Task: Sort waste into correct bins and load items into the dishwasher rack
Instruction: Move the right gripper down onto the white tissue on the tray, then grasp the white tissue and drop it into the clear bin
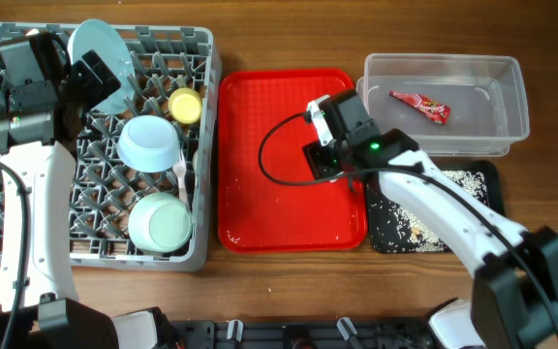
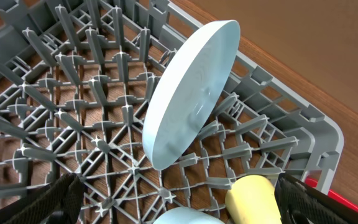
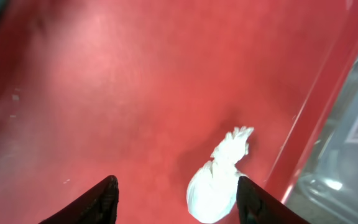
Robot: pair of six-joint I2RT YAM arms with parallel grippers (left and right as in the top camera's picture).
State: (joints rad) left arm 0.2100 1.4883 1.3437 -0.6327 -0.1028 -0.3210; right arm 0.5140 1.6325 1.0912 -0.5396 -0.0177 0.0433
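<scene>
Overhead, the dishwasher rack (image 1: 208, 136) is seen as the biggest thing on the worktop (image 1: 289, 291), and the left jaws are held above its far part. They are spread wide and nothing is grasped by them. The flat red tray (image 1: 260, 194) is placed beside the rack, directly beneath the right jaws. The clear tub (image 1: 517, 107) is set beyond and to the outer side of the right jaws, well apart from the left jaws. The black tray (image 1: 487, 179) is found just beside the right jaws, on the near side of the tub.

Straight ahead of the left jaws, the light blue plate (image 2: 191, 93) is stood on edge among the pegs, tilted. Nearer than the left jaws, the light blue bowl (image 1: 148, 143) and the pale green bowl (image 1: 160, 221) are seated in the rack. The yellow cup (image 2: 253, 199) is seen just beside one finger of the left jaws. A piece of white cutlery (image 1: 180, 179) is laid between the two bowls; whether it is fork or spoon cannot be told.

The red wrapper (image 1: 420, 105) is lying inside the clear tub. The white tissue (image 3: 216, 183) is lying on the red tray between the right jaws, close to one finger. These jaws are parted and the tissue is not pinched. Beige food scraps (image 1: 434, 208) are scattered over the black tray.
</scene>
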